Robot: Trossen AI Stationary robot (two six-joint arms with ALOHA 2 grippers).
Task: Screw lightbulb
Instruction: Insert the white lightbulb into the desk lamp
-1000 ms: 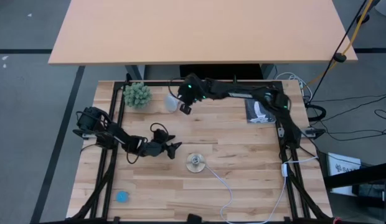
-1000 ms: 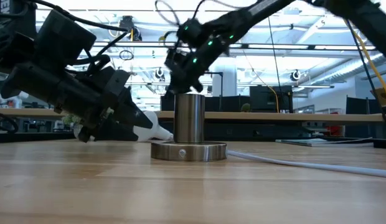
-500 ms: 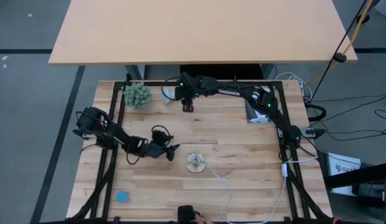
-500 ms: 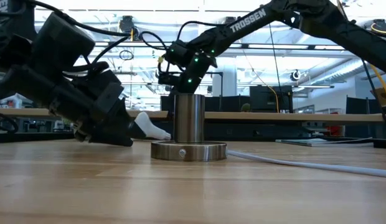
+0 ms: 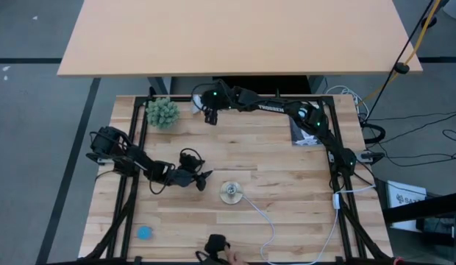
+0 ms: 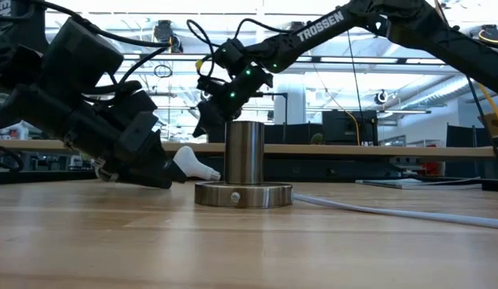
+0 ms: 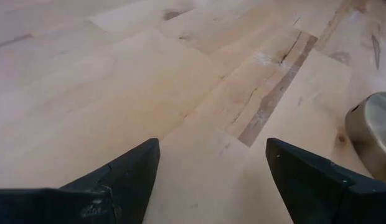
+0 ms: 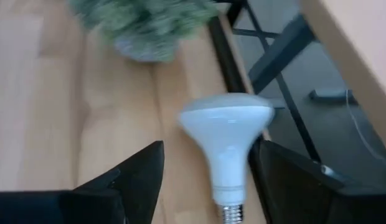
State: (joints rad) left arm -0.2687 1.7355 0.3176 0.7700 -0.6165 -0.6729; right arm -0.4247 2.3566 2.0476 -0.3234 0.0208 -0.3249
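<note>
The bulb [image 8: 227, 140] lies on its side at the upper middle of the high view, near the tabletop's [image 5: 287, 184] far edge and just beside the small green plant [image 5: 162, 112]. In the right wrist view its dome points toward the plant and its screw base toward the camera. The right pincer [image 5: 209, 115] is moving well above it with its fingers [image 8: 127, 177] part open and not touching it; nothing is gripped. That approach looks like a set-up for a grasp at the narrow part, where the fingers can close around it and leave the threaded base free for the socket.

The left pincer [image 7: 211, 168] waits low over the wood left of centre in the high view, open and empty, tips aimed at the metal socket [image 5: 230, 193], whose rim shows at the right edge of its wrist view. It may be placed there to steady the socket, which stands upright on its round base with a white cord [image 5: 266, 224] trailing toward the lower edge. Bulb and socket are well apart, so screwing has not begun.
</note>
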